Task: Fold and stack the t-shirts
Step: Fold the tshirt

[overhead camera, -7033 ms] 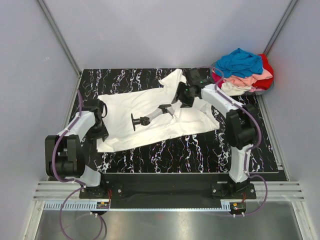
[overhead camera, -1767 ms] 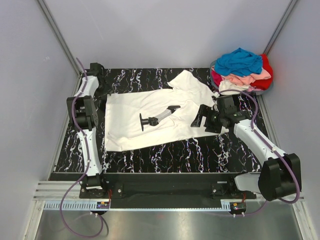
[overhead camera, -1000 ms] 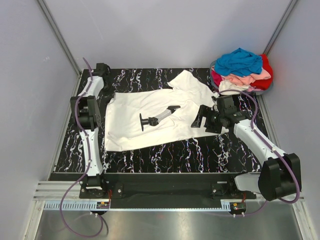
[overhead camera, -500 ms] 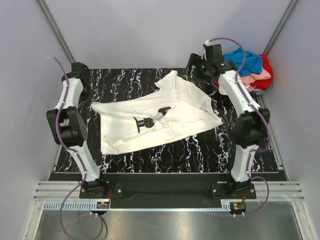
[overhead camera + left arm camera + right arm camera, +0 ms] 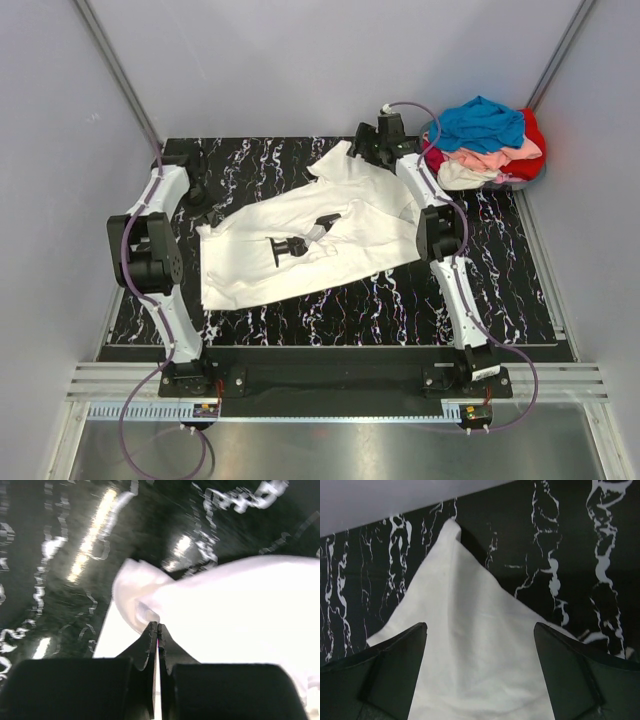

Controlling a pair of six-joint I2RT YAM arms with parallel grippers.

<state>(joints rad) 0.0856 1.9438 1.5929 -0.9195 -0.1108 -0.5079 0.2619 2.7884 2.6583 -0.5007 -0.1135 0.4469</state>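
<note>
Marbled table (image 5: 300,160), cream t-shirt (image 5: 360,225) diagonally across

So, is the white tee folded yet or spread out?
Spread out, though rumpled: the white tee lies opened across the table, with no fold made; the left gripper pinches its edge.

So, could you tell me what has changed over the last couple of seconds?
The right gripper, open, swung from the white t-shirt's near right side to its far sleeve. The left gripper pinches its left edge; the shirt has skewed. The coloured pile stayed.
</note>
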